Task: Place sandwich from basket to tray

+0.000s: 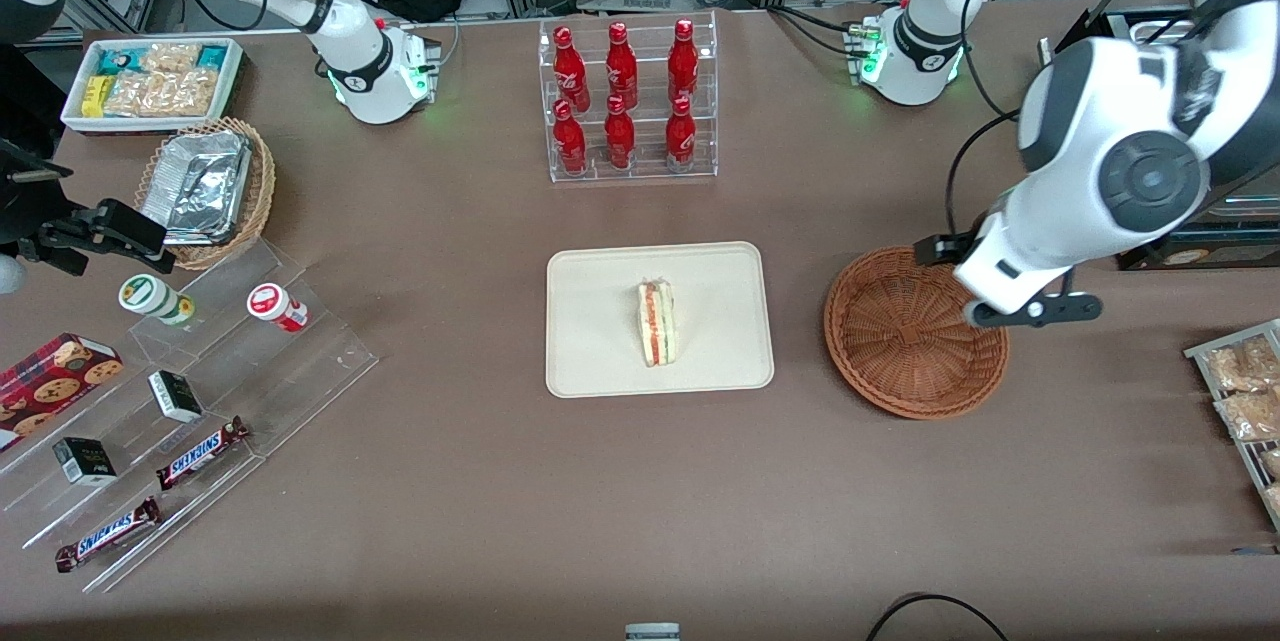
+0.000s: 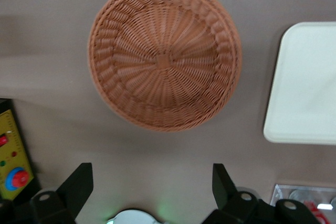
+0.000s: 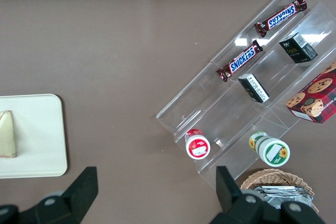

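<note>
The sandwich lies on the cream tray at the middle of the table, its red and green filling edge facing up; part of it also shows in the right wrist view. The reddish-brown wicker basket stands beside the tray, toward the working arm's end, with nothing in it. My left gripper hangs above the basket's rim on the side away from the tray. It is open and holds nothing. The tray's edge shows in the left wrist view.
A clear rack of red bottles stands farther from the camera than the tray. A stepped acrylic stand with snacks, a tan basket of foil containers and a white snack bin lie toward the parked arm's end. A snack rack is near the basket.
</note>
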### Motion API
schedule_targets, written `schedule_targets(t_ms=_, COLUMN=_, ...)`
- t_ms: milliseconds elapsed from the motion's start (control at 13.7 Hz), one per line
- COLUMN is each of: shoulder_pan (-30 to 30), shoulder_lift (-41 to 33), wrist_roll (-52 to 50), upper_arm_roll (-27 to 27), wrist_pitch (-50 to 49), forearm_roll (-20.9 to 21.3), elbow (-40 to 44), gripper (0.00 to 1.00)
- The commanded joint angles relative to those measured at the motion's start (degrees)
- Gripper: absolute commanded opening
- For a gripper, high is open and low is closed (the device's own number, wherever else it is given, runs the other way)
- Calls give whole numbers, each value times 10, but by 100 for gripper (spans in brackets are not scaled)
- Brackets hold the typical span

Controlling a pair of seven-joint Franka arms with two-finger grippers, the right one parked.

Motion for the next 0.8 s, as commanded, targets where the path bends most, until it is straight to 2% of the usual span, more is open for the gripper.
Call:
schedule_targets(t_ms=0, shoulder_pan=53, shoulder_lift=-46, wrist_roll=40, upper_arm_roll=-32, wrist_pitch=-25, forearm_roll=-4, elbow=-16, gripper=100)
schedule_targets(t_ms=293, shoulder_pan=105, shoulder_lift=-84, wrist_roll=112, upper_arm_roll=-45, wrist_pitch=-56, forearm_roll=-4, elbow=-16, gripper=100)
schedule_targets(t_ms=732, shoulder_pan=125, shoulder_lift=-117, wrist_roll=124, upper_arm_roll=-45, wrist_pitch=-65, forearm_roll=-3, elbow=-14, gripper=100)
